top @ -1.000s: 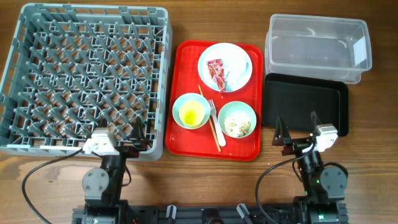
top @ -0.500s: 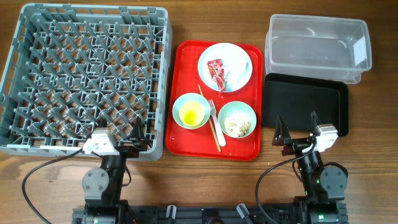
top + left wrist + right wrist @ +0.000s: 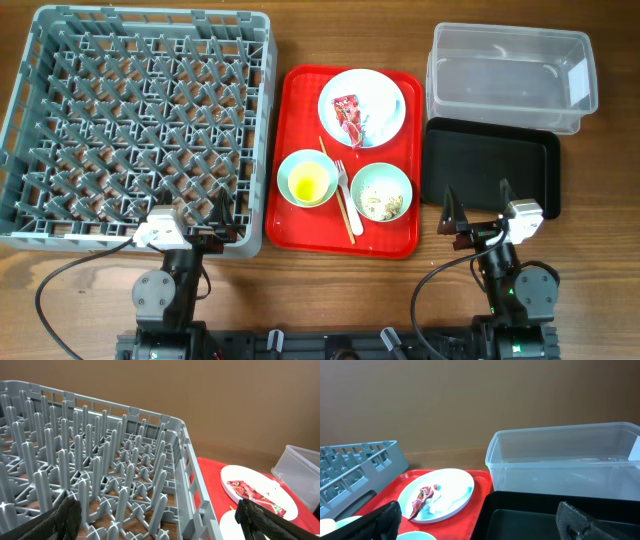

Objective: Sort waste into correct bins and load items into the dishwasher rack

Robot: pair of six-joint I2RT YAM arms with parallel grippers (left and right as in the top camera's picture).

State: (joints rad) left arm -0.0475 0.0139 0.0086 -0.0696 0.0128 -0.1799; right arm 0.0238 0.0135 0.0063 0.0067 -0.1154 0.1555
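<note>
A red snack wrapper point(image 3: 347, 115) and a crumpled white napkin point(image 3: 372, 118) lie on the white plate point(image 3: 385, 92). The pale blue bowl point(image 3: 290, 170) holds a small yellow cup point(image 3: 308, 183). The pale green bowl point(image 3: 381, 191) holds food crumbs point(image 3: 380, 205). A white fork point(image 3: 344, 185) and wooden chopsticks point(image 3: 336, 190) lie between the bowls. The grey dishwasher rack point(image 3: 135, 125) is at the left, the clear tub point(image 3: 510, 75) and black tray point(image 3: 488, 165) at the right. My left gripper point(image 3: 195, 215) is open at the rack's front edge. My right gripper point(image 3: 478, 205) is open at the black tray's front edge.
The plate and bowls sit on a red serving tray point(image 3: 400, 240) in the middle. In the right wrist view the plate point(image 3: 455, 485), wrapper point(image 3: 422, 497) and tub point(image 3: 565, 462) show. In the left wrist view the rack's pegs point(image 3: 90, 475) fill the left part of the frame.
</note>
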